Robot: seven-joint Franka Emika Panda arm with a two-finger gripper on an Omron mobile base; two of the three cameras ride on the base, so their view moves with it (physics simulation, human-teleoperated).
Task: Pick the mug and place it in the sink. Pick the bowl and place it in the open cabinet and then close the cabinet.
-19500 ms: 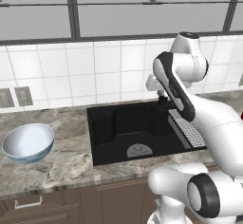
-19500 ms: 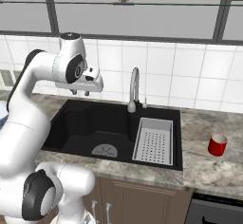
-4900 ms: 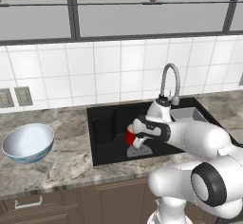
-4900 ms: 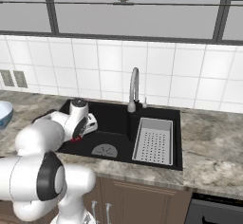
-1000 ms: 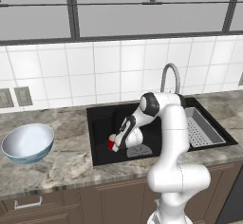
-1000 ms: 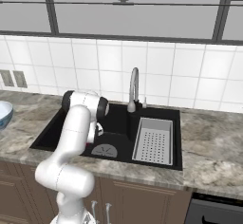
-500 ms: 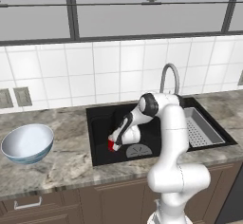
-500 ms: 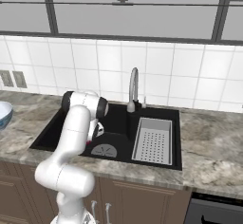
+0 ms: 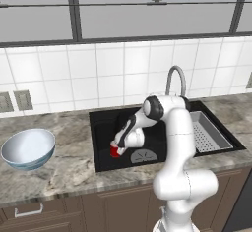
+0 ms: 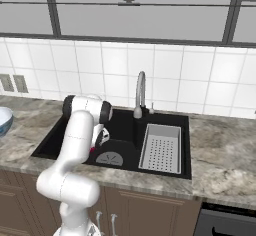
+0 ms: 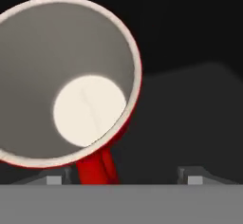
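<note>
Mug (image 11: 66, 80) low in sink (image 9: 106, 123)

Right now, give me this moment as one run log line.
mug: inside sink, by drain | fingers: open, mug handle between them | bowl: on counter, left of sink

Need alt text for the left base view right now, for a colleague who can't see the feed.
The white arm reaches down into the black sink, its gripper low over the basin floor at the small red mug. A large white bowl sits on the marble counter left of the sink, and the curved faucet rises behind the basin against white tiles.
</note>
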